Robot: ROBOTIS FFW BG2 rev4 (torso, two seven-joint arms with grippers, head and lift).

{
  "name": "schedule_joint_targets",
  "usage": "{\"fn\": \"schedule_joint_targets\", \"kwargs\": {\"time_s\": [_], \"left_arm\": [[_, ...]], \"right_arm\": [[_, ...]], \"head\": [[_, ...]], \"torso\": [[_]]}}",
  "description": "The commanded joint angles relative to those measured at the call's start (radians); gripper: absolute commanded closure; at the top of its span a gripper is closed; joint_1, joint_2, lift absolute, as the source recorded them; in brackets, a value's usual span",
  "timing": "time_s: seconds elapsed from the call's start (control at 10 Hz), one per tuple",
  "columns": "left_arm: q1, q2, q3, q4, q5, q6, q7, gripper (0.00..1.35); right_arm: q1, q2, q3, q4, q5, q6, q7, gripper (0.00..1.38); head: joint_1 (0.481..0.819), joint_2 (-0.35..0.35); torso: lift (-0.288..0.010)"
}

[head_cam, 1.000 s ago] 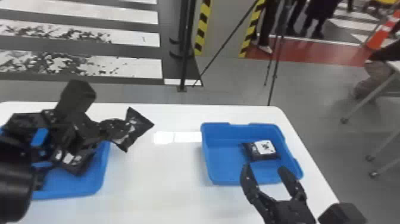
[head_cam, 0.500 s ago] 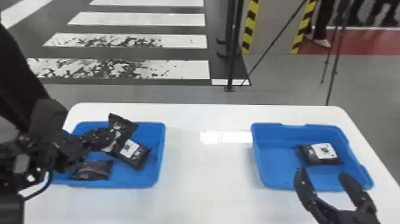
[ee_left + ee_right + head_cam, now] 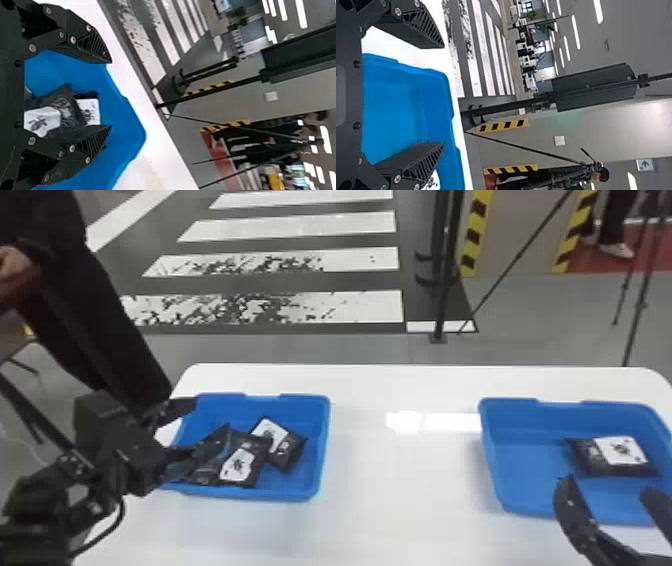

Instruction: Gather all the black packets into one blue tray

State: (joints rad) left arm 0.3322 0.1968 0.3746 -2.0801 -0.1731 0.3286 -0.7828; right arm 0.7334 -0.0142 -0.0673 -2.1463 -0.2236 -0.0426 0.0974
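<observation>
In the head view my left gripper is above the left blue tray, its fingers apart. Two black packets with white labels, one overlapping another, lie in that tray; more black wrapping shows beside them, partly hidden by a finger. In the left wrist view the left gripper stands open over a labelled packet. My right gripper is parked open at the front of the right blue tray, where one black packet lies. The right wrist view shows the right gripper open too.
Both trays stand on a white table, with a wide bare stretch between them. Beyond the table's back edge are a black pole and thin tripod legs. A person stands behind the left end.
My left gripper has let go of the packet it held over the left tray, and that packet now lies among the others. The head view has turned left. My right gripper stays open by its tray.
</observation>
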Motion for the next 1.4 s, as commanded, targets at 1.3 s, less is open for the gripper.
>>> {"fn": "schedule_joint_targets", "kwargs": {"time_s": [1.3], "left_arm": [[0.443, -0.088, -0.099, 0.002, 0.574, -0.554, 0.258, 0.28]], "right_arm": [[-0.527, -0.047, -0.31, 0.209, 0.429, 0.713, 0.377, 0.18]], "head": [[0.695, -0.145]], "torso": [[-0.11]]}}
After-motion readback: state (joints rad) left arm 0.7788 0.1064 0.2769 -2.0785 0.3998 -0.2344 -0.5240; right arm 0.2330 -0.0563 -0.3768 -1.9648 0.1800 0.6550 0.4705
